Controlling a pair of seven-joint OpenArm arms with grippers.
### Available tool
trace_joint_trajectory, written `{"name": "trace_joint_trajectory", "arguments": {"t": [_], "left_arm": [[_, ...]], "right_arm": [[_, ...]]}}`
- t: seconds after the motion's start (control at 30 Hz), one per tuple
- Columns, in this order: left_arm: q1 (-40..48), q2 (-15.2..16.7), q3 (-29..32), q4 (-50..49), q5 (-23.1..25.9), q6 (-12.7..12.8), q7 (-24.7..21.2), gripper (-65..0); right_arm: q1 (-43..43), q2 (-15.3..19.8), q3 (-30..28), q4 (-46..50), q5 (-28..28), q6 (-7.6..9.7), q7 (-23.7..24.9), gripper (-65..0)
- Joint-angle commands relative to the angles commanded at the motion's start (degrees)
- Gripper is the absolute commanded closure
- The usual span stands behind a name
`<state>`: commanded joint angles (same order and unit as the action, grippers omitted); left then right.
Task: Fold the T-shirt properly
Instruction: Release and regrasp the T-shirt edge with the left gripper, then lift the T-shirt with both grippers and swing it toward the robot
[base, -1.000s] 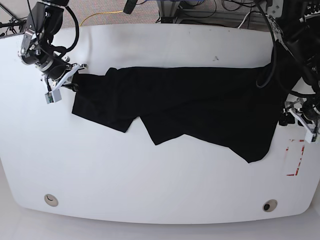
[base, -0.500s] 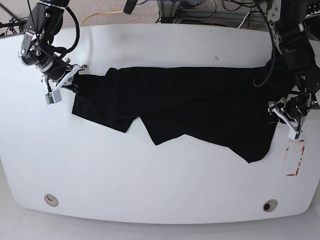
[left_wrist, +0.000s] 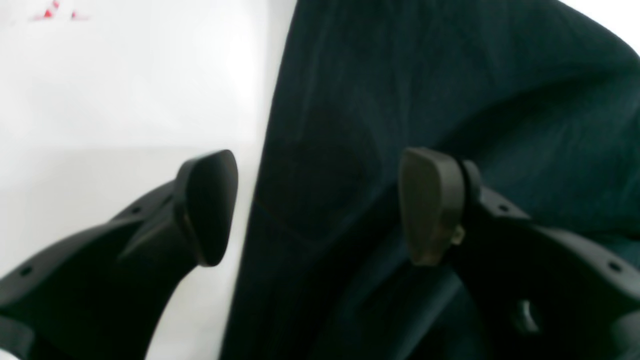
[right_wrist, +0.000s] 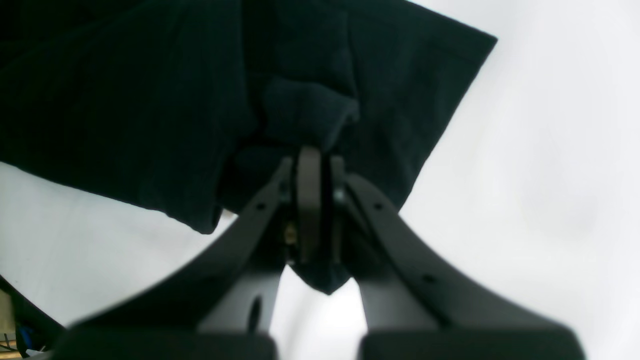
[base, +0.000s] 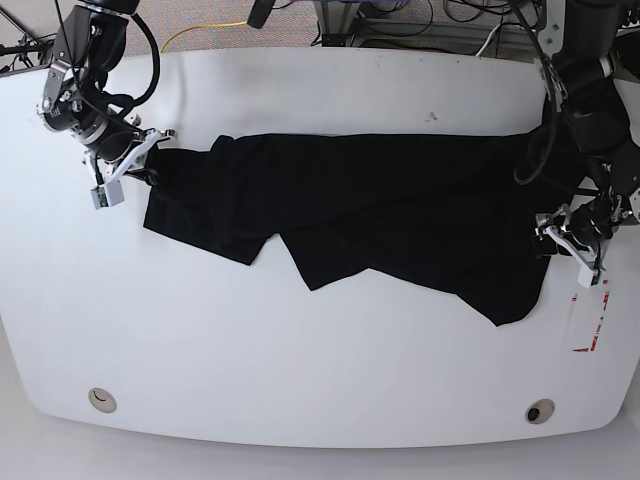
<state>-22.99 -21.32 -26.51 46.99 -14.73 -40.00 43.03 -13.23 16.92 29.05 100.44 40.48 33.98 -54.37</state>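
The black T-shirt (base: 400, 215) lies spread wide across the white table (base: 300, 350), rumpled, with a pointed flap hanging toward the front. At the shirt's left end in the base view, my right gripper (base: 153, 167) is shut on a bunched fold of cloth; the right wrist view shows the gripper (right_wrist: 314, 172) pinching the T-shirt (right_wrist: 150, 100). My left gripper (base: 556, 233) is at the shirt's right edge. In the left wrist view that gripper (left_wrist: 320, 205) is open and straddles the T-shirt (left_wrist: 450, 90) hem, one finger over bare table, the other over cloth.
A red-and-white marking (base: 590, 315) is stuck on the table just in front of the left gripper, and red specks (left_wrist: 50, 12) show in the left wrist view. Two round holes (base: 100, 400) (base: 540, 411) sit near the front edge. Cables (base: 400, 15) run behind the table.
My left gripper has moved in from the table's right edge to the shirt's right hem. The right gripper has stayed put, holding the cloth.
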Motion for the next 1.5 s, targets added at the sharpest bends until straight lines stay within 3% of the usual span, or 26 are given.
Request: {"name": "trace_joint_trajectory", "arguments": {"t": [0.07, 0.13, 0.23, 0.33, 0.63, 0.87, 1.07, 1.5], "left_arm": [[0.0, 1.1, 0.0, 0.4, 0.1, 0.0, 0.1, -42.5], [0.0, 1.4, 0.0, 0.5, 0.3, 0.0, 0.2, -34.0], [0.0, 1.4, 0.0, 0.1, 0.4, 0.0, 0.2, -13.6], [0.0, 1.5, 0.0, 0.0, 0.4, 0.1, 0.2, -2.8], [0.1, 1.3, -0.3, 1.8, -0.1, 0.0, 1.0, -0.3], [0.1, 1.6, -5.5, 16.4, -0.1, 0.0, 9.8, -0.3], [-2.3, 1.6, -6.2, 24.4, -0.1, 0.0, 16.8, -0.3], [-11.5, 1.8, -9.6, 36.6, -0.2, 0.0, 28.5, -0.3]], "right_arm": [[0.0, 0.0, 0.0, 0.0, 0.0, 0.0, 0.0, 0.0], [0.4, 0.0, 0.0, 0.0, 0.0, 0.0, 0.0, 0.0], [0.6, 0.0, 0.0, 0.0, 0.0, 0.0, 0.0, 0.0], [0.8, 0.0, 0.0, 0.0, 0.0, -0.09, 0.0, 0.0], [1.0, 0.0, -0.2, 0.4, 0.3, -0.09, 0.0, 0.0], [3.9, 0.4, -0.2, 2.5, 0.0, 0.26, -0.2, 0.0], [8.0, 0.5, -0.4, 3.7, -0.1, 0.18, -0.4, 0.0], [25.1, 8.7, -8.2, 1.5, -0.2, -0.18, -0.4, 0.0]]}}
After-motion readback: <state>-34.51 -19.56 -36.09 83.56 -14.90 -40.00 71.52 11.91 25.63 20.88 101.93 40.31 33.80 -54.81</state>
